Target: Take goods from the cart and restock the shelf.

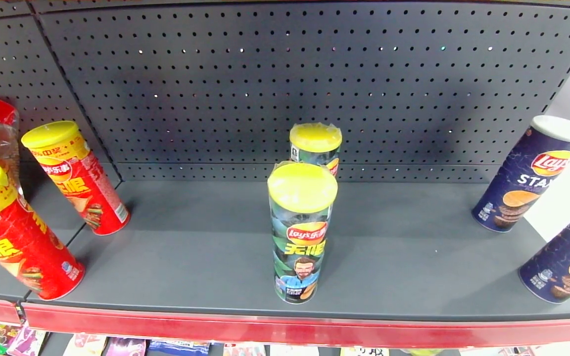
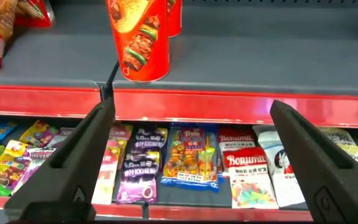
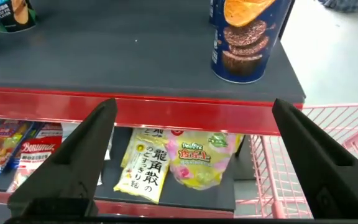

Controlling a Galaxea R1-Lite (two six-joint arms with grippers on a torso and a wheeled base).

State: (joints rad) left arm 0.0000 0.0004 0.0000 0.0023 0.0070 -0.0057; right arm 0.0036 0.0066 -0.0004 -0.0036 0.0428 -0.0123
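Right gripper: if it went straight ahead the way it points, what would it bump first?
Most likely the shelf's red front edge: the open right gripper is lined up with it. Depth is hard to judge; aimed slightly lower, it could slip underneath toward the yellow snack bag.

Beyond the left gripper (image 2: pixel 191 104), colourful candy packets (image 2: pixel 188 155) lie in a row. Beyond the right gripper (image 3: pixel 194 102), a yellow bag (image 3: pixel 145 165) touches a pink bag (image 3: pixel 201 158).

Left gripper (image 2: pixel 191 106), two matte black wedge-shaped fingers tapering to blunt tips, small round recess low at 7 and 5 o'clock, right gripper (image 3: pixel 194 102), same plain black tapered fingers
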